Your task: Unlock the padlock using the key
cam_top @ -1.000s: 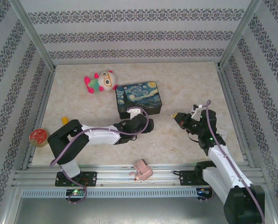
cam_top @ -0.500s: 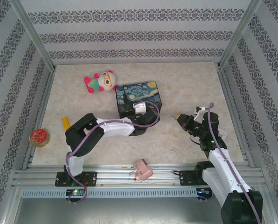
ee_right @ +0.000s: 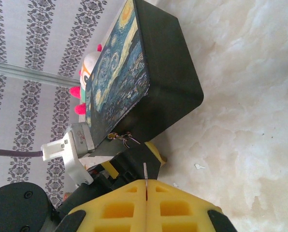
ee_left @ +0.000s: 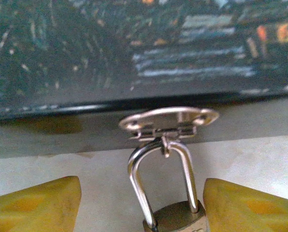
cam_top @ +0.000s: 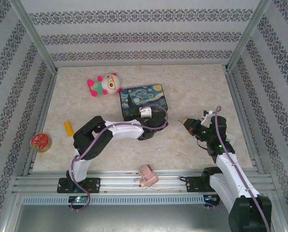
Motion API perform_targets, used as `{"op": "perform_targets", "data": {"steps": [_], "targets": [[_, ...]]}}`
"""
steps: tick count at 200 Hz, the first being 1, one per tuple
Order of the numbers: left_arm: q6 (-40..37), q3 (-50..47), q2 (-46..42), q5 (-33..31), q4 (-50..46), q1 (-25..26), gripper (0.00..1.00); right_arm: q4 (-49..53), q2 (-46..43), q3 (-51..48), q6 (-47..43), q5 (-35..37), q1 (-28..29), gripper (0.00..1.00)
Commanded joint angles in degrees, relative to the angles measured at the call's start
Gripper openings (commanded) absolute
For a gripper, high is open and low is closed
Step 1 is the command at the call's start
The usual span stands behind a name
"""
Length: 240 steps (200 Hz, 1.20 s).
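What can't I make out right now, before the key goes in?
Padlock keyhole: in the left wrist view, the body is cut off by the bottom edge.
Padlock in the top view: hidden under the left arm.
Key: in the right wrist view, just a thin edge-on sliver, likely the key, in the shut right gripper; its teeth are too small to read.
Locked or not: cannot tell.

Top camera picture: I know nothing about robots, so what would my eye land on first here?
Probably the painted tin box with its swirling night sky, mid-table, with a pink plush toy just beyond it to the left. Close up, a small brass padlock is hooked through the box's clasp, between the left gripper's open yellow fingers. The right gripper is shut, right of the box.
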State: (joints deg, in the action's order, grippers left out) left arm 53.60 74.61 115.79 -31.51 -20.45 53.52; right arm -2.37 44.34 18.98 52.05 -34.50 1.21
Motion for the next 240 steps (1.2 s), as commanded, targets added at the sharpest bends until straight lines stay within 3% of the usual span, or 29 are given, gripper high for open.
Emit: {"op": "perform_targets", "data": {"steps": [1,92,240], "targets": [[-1.81,-0.07,-0.56,0.62,-3.97,-0.17,0.66,-1.14,-0.57,0.18,-1.43,1.34,-0.69,0.00],[-5.41,0.72,0.12,2.50,1.10,-0.95,0.51,-0.97,-3.98,-1.29,-0.26,4.97,-0.86,0.00],[-4.33,1.68,3.44,5.00,3.97,-3.08,0.48,-1.84,-6.89,-3.83,1.73,5.85,-0.95,0.00]]}}
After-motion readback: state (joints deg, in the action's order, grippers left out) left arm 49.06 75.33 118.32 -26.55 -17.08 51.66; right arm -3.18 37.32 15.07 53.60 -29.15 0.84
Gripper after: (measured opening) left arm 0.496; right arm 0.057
